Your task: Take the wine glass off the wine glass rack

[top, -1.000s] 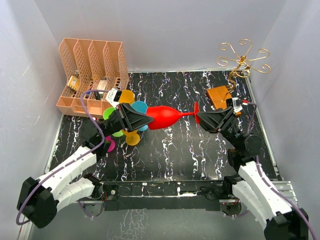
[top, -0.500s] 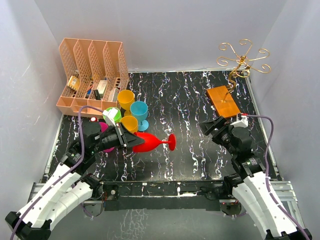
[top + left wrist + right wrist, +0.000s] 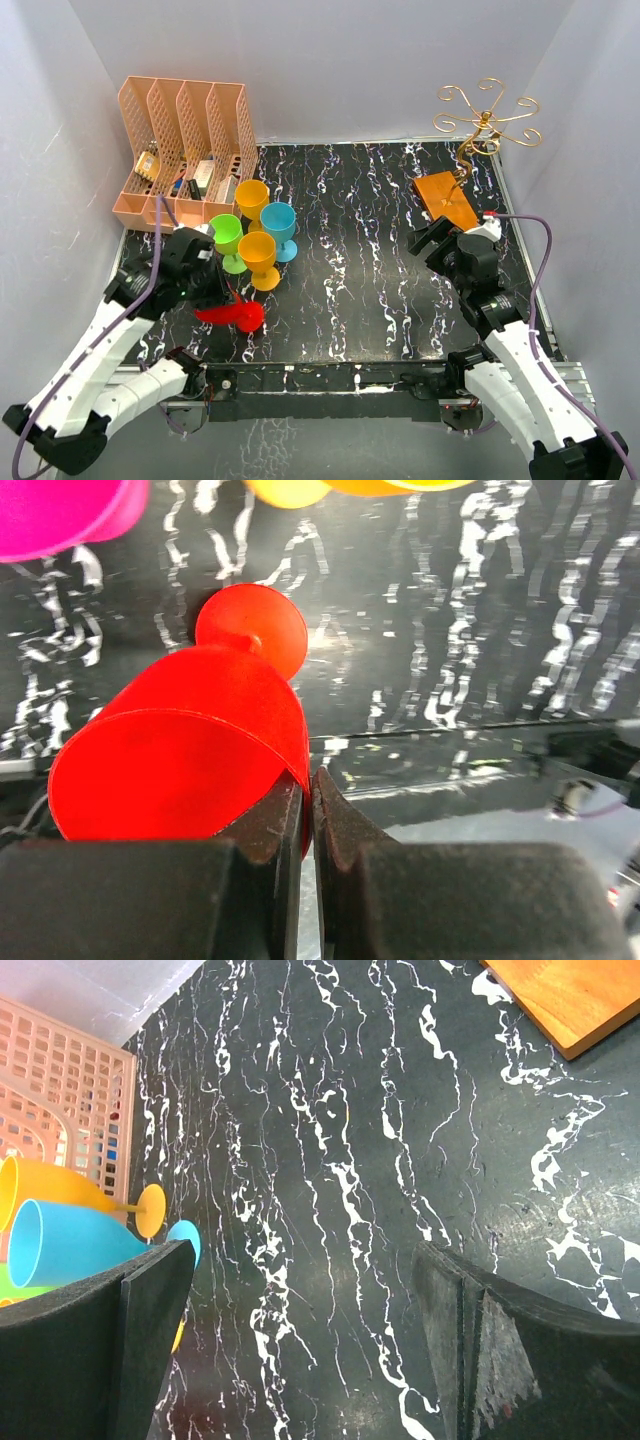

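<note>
The top view shows the red plastic wine glass (image 3: 230, 315) off the gold wire wine glass rack (image 3: 487, 118) and low over the near left of the black white-veined tabletop (image 3: 370, 260), tipped on its side with its round foot pointing right. The rack stands far right on its flat square orange-brown base (image 3: 446, 199), well apart from the glass, and its curled arms carry nothing. The left gripper (image 3: 204, 290) sits at the bowl end of the glass; from above its jaws are hidden by the wrist. The left wrist view settles it: the left gripper (image 3: 308, 815) has its jaws pinched narrow on the rim of the red bowl (image 3: 180, 750), with the stem and foot stretching away beyond. Whether the foot touches the tabletop I cannot tell. That view also catches the edge of a magenta cup (image 3: 60, 515). Just beyond the glass stand a yellow cup (image 3: 250, 197), a blue cup (image 3: 278, 222), a green cup (image 3: 226, 235) and an orange cup (image 3: 257, 252), with the peach plastic file organizer (image 3: 185, 125) behind them at far left. The right gripper (image 3: 432, 238) hangs near the rack's base; its wrist view shows the jaws spread wide with only bare tabletop between the fingers (image 3: 150, 1310).
</note>
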`<state>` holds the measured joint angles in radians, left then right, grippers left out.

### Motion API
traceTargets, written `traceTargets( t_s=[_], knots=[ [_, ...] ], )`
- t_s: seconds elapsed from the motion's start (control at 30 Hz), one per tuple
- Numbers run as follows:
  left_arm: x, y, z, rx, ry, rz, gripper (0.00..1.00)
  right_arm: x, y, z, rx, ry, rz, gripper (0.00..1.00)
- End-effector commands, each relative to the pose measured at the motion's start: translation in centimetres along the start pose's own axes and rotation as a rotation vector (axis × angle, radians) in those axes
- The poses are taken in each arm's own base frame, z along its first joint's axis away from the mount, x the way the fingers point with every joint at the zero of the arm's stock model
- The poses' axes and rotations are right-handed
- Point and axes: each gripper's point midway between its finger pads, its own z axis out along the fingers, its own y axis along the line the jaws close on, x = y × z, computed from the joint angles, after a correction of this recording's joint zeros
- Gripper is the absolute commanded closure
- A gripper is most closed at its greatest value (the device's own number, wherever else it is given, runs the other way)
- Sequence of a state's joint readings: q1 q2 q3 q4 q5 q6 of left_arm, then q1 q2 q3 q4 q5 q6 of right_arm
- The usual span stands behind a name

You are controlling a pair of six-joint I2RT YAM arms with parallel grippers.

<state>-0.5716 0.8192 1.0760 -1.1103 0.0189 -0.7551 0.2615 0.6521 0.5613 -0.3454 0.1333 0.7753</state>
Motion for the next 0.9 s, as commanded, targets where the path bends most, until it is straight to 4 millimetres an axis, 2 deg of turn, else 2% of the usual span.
traceTargets(
  t_s=[0.0,0.07,0.33,0.6,0.87],
  knots=[
    [-0.5,3.8,0.7,-0.247,0.029,0.089,1.00,-3.2,2.8,-1.0,-0.088,-0.087,-0.034,0.01],
    [-0.8,4.3,1.7,-0.285,0.032,0.100,1.00,-3.2,3.3,-1.4,-0.115,-0.086,-0.048,0.01],
    [-3.7,2.3,3.8,-0.255,-0.026,0.143,1.00,-3.2,4.0,-1.9,-0.173,-0.101,-0.076,0.01],
    [-4.7,1.3,5.6,-0.250,-0.015,0.174,1.00,-3.0,3.1,-1.5,-0.134,-0.104,-0.070,0.01],
    [-4.8,0.6,7.0,-0.233,0.017,0.195,1.00,-3.2,2.7,-1.7,-0.124,-0.119,-0.081,0.01]
  ],
)
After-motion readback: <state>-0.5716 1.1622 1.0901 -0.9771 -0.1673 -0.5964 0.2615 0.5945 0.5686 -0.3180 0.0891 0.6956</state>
